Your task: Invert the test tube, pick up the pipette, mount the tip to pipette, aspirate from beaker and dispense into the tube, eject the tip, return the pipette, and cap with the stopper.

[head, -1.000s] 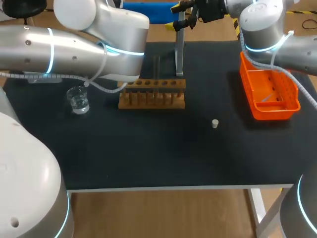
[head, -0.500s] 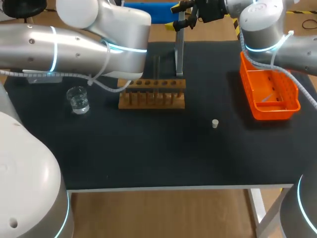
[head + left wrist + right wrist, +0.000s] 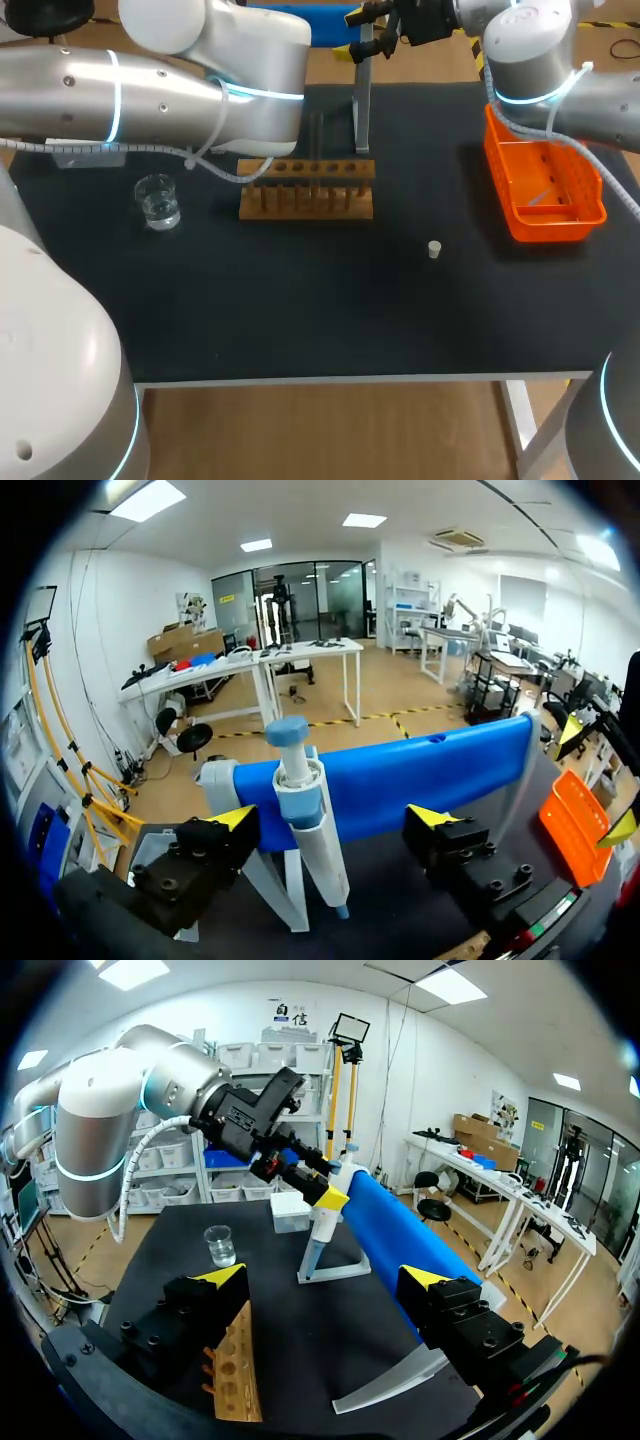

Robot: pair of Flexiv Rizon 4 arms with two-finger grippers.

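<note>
The pipette (image 3: 303,810) hangs tilted in its white stand (image 3: 285,890) by the far edge of the black table (image 3: 330,300). It has a pale blue plunger knob on top and a white-and-blue body that tapers to a small blue nose. The left gripper (image 3: 333,820) is right at it, fingers spread wide with one yellow tip on either side of the body. Neither tip touches, so it has hold of nothing. The right wrist view agrees: that gripper flanks the pipette's upper part, and the beaker (image 3: 219,1245) of clear liquid stands near the stand. From overhead, the left arm (image 3: 160,95) covers the pipette and part of the stand. The beaker sits near the table's left edge, and the wooden rack (image 3: 307,190) stands in the middle toward the far side. The small white stopper (image 3: 434,249) stands alone, well apart from both. An orange box (image 3: 545,190) lies along the right edge. The right gripper (image 3: 325,1278) hangs above the far edge with its fingers wide apart, empty.
</note>
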